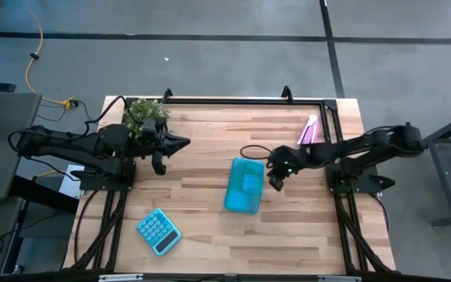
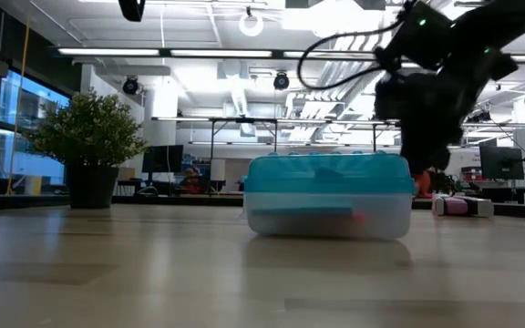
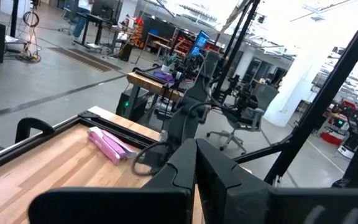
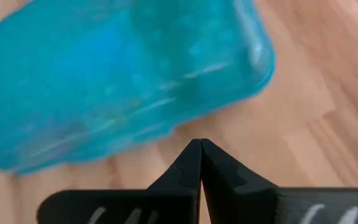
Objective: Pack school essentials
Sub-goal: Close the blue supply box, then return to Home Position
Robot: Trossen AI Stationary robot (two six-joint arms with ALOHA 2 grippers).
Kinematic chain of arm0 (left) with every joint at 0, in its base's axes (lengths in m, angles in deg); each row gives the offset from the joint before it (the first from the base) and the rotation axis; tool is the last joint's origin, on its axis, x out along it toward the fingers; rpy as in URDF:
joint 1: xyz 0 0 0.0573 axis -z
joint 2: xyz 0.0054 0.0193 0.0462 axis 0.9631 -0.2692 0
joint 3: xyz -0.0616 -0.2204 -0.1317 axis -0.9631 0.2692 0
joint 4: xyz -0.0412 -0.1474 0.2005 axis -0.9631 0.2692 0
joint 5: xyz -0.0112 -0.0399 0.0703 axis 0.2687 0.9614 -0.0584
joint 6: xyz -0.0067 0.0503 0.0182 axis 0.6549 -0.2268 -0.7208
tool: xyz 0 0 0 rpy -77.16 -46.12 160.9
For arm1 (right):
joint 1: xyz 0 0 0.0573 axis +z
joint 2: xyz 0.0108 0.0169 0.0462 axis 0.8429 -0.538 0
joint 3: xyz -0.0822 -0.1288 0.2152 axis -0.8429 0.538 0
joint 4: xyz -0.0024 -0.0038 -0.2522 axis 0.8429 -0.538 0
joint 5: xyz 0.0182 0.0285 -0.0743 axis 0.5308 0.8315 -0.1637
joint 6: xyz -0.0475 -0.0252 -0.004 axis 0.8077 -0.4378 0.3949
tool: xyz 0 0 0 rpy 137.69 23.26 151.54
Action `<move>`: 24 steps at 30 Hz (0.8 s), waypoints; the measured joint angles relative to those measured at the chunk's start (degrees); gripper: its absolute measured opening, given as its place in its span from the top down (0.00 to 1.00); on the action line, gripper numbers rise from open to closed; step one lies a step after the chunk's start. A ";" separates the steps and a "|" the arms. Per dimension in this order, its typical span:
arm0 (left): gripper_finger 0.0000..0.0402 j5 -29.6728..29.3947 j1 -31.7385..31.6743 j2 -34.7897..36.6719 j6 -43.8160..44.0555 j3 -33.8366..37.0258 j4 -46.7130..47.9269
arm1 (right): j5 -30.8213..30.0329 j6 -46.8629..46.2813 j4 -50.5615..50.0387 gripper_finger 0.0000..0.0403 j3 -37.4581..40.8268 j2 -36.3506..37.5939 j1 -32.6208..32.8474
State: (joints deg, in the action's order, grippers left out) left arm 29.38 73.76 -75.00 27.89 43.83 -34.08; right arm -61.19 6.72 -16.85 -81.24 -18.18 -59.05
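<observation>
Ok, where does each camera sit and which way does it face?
High: overhead, straight down; both arms, blue case, calculator.
Low: table height, level; case, plant, right gripper.
Left wrist: past shut left gripper toward pink tube.
Right wrist: down past shut fingers onto case.
Three views share the case.

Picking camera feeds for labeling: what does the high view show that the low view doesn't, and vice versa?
Only the high view: the teal calculator near the table's front left, the left arm's tool shut and parked beside the plant, and the full wooden table outline.

Only the low view: the room behind the table, and the blue box's clear lower half under its lid.

Both: the closed blue box, the potted plant, the pink-and-purple item, and the right arm's tool beside the box.
</observation>
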 joint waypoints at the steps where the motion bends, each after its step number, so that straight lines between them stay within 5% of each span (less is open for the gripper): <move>1: 1.00 -0.17 0.00 0.00 0.05 0.00 0.00 | -0.81 0.05 0.76 1.00 -0.38 -1.52 -0.02; 12: 1.00 -1.25 0.00 0.00 0.07 0.00 -0.20 | -4.28 2.39 6.42 1.00 -5.07 -12.10 -0.48; 19: 1.00 -1.25 0.00 0.00 0.05 0.00 -0.31 | -4.79 5.60 7.20 1.00 -7.88 -12.21 -3.03; 24: 1.00 -1.25 0.02 0.00 0.05 0.00 -0.19 | 0.12 12.22 1.84 1.00 -8.56 -9.25 -5.11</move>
State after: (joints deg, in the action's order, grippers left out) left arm 28.14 73.78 -75.00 27.93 43.83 -34.27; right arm -61.07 18.94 -15.01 -89.81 -27.43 -64.16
